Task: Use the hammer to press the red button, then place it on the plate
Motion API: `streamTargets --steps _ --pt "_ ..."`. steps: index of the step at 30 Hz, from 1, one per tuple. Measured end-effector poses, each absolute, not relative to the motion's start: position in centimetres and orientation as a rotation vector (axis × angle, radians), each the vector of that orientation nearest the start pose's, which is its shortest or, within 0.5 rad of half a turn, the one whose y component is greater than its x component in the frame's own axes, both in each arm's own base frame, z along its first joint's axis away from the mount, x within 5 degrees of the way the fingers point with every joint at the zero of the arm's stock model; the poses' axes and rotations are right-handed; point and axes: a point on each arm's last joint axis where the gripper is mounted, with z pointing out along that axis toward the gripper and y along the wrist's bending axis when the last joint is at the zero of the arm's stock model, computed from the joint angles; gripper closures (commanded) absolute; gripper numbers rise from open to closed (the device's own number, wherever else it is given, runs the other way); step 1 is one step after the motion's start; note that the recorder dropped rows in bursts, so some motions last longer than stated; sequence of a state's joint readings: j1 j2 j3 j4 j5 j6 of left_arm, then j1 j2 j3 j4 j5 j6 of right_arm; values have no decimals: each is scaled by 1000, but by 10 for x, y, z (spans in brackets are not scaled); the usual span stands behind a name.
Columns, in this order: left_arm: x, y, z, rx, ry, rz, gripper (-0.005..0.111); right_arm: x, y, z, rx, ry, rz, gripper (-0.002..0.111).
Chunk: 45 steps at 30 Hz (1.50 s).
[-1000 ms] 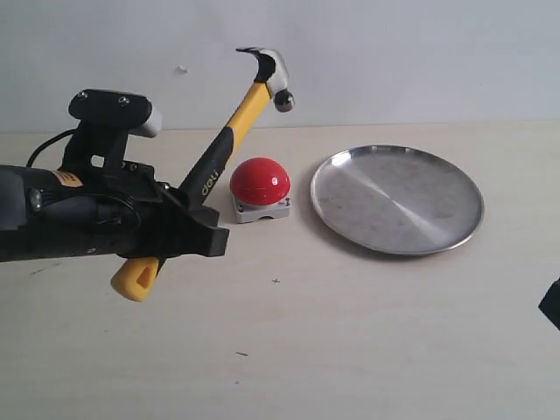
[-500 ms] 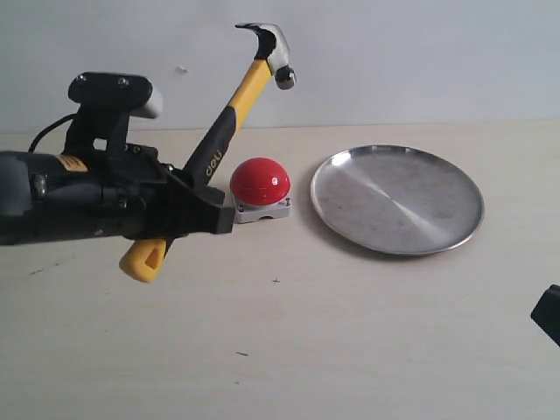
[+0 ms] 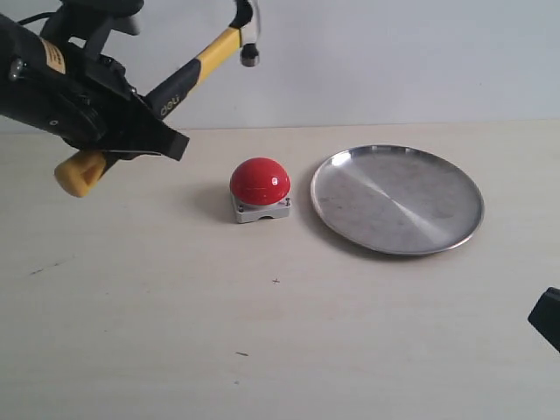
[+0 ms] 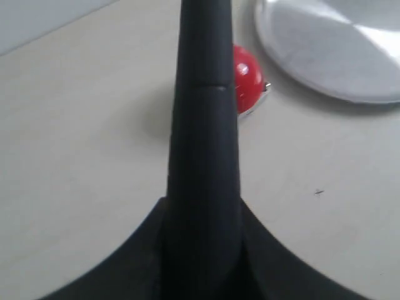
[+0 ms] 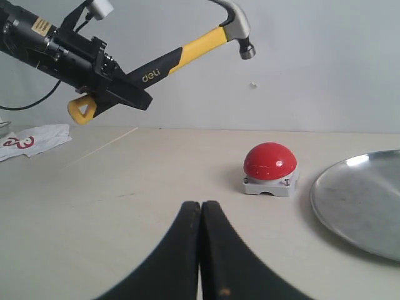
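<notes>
Exterior view: the left gripper point(image 3: 140, 131), clamped on the hammer point(image 3: 188, 74), has swung it up and left over the bench's point(image 3: 262, 341) far-left corner, well apart from the mid-bench button point(image 3: 260, 181) beside the plate point(image 3: 398, 199), so pressing likely remains; the right gripper point(image 5: 201, 215) is closed, empty.

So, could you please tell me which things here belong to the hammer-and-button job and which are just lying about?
Belongs to the job:
- yellow-and-black claw hammer, gripped by the left end effector
- glossy red dome button on a grey base

Just lying about:
- round silver metal plate
- white crumpled scrap with red print, cloth or paper
</notes>
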State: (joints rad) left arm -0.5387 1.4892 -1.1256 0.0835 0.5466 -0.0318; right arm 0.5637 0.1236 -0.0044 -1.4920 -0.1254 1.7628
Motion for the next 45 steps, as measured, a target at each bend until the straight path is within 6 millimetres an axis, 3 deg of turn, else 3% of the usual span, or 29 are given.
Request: streamTargets --steps 7,15,20,26,33,39,45 --pt "283 -162 284 443 2430 -156 107 50 45 208 -338 1609 745 108" --pt "277 -207 253 353 2475 -191 107 50 45 208 -340 1608 746 108" --pt "264 -233 251 269 2367 -160 107 50 45 208 -340 1608 746 108" --pt "243 -261 246 240 2280 -270 107 50 45 208 -340 1608 746 108" --pt "239 -265 224 145 2369 -221 107 50 45 208 -340 1608 746 108" --pt "223 -278 213 220 2390 -244 107 50 45 208 -340 1608 746 108" --pt "214 -258 183 129 2411 -206 107 50 45 208 -341 1608 748 108"
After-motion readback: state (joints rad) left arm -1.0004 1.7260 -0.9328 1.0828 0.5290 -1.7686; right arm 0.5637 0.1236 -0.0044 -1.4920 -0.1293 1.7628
